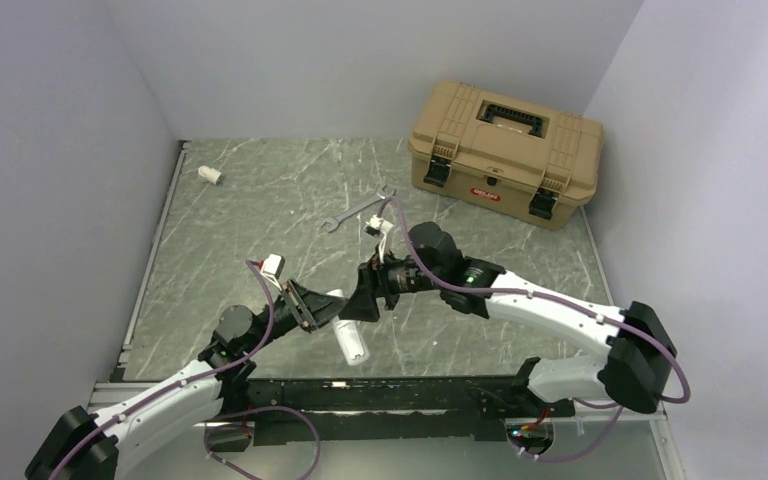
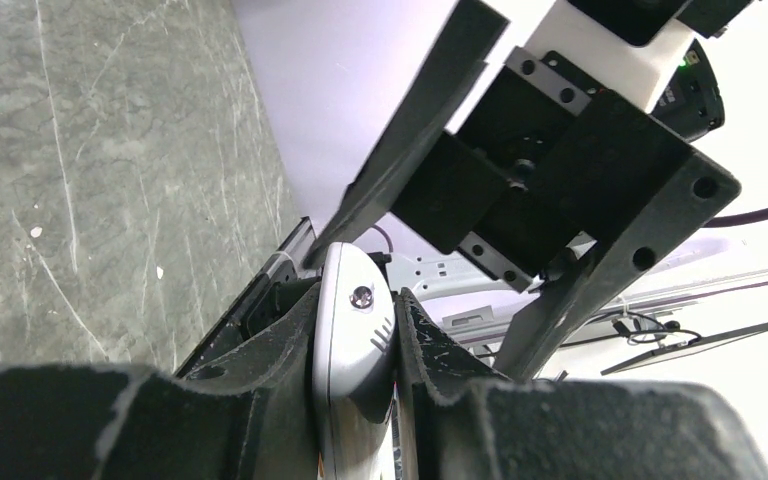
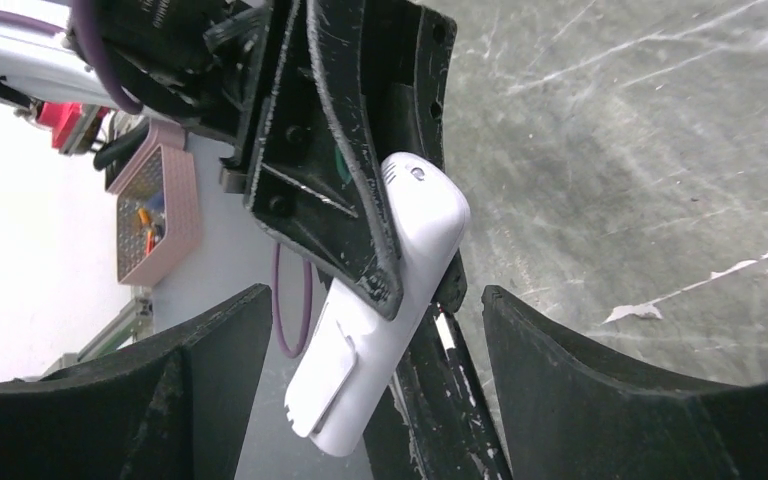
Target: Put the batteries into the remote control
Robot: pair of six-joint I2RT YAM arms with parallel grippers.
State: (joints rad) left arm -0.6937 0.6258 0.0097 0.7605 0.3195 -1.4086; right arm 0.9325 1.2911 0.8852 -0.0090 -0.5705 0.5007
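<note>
My left gripper (image 2: 358, 315) is clamped narrow on the remote control (image 1: 348, 338), its fingers pressing the front and back faces, and it holds the remote off the counter (image 1: 260, 230) just inside the near edge, a little left of the middle. My right gripper (image 3: 372, 310) faces it with the jaws spread wide and nothing between them. The remote's rounded end sits in line with the gap, apart from both fingers.

I can't pick out the batteries in any view. The face turned to the right wrist camera carries a long outlined panel, and I can't tell whether that is a cover or the bare recess.

I judge the step in hand to be bringing the right gripper onto the remote, to work that panel or to steady the body, so loading looks to be at an early stage.

- I want the left clamp firm and motionless, since the smooth plastic could pivot between the pads.
- I'd ease the right gripper in along the remote's long axis, centred, so neither finger knocks the free end sideways.
- I'd close only where the left fingers don't cover the body.

The wrench (image 1: 358, 210) lies mid-counter toward the far edge, the toolbox (image 1: 505, 150) fills the far right corner, and a white tube stub (image 1: 209, 175) sits by the far left corner, all well apart from the work.
</note>
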